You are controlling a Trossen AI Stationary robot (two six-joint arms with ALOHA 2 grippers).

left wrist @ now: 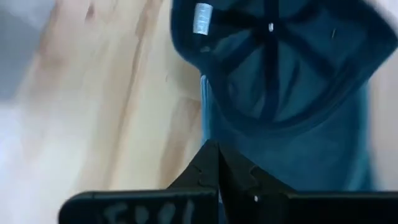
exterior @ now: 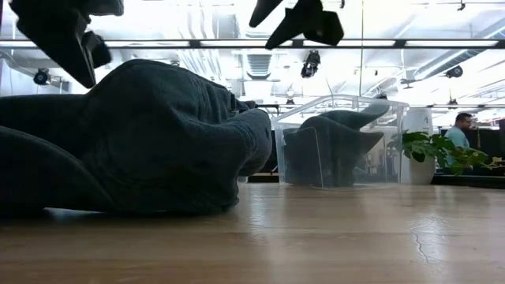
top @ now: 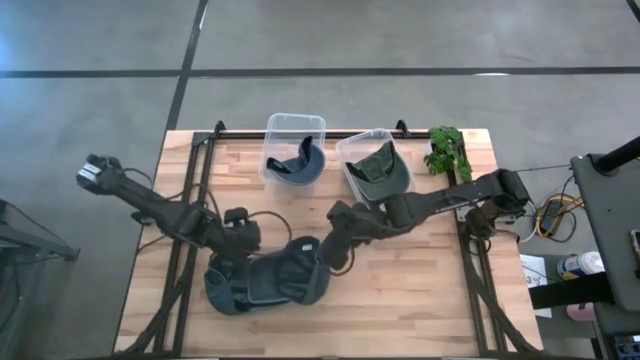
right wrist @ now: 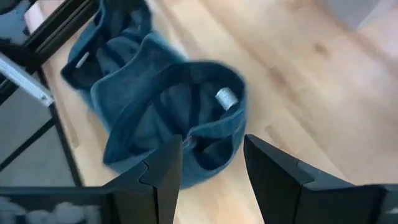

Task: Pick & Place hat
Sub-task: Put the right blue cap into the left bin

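Note:
Two dark blue hats lie side by side near the table's near edge, one (top: pixel 228 288) toward the left and one (top: pixel 292 276) to its right, both open side up in the right wrist view (right wrist: pixel 180 112). In the low view they form one heap (exterior: pixel 158 134). My left gripper (top: pixel 243 242) (left wrist: pixel 215 152) hangs shut well above the place where the hats meet, and the right hat's inside shows in its wrist view. My right gripper (top: pixel 335 258) (right wrist: pixel 208 168) is open above the right hat's right edge. In the low view both grippers, left (exterior: pixel 67 43) and right (exterior: pixel 304 20), are raised off the table.
Two clear bins stand at the far edge. The left bin (top: pixel 272 128) holds a dark blue hat and the right bin (top: pixel 350 145) (exterior: pixel 316 118) holds a grey-green one. A potted plant (top: pixel 447 150) (exterior: pixel 430 150) sits at the far right corner. Bare wood lies to the right of the hats.

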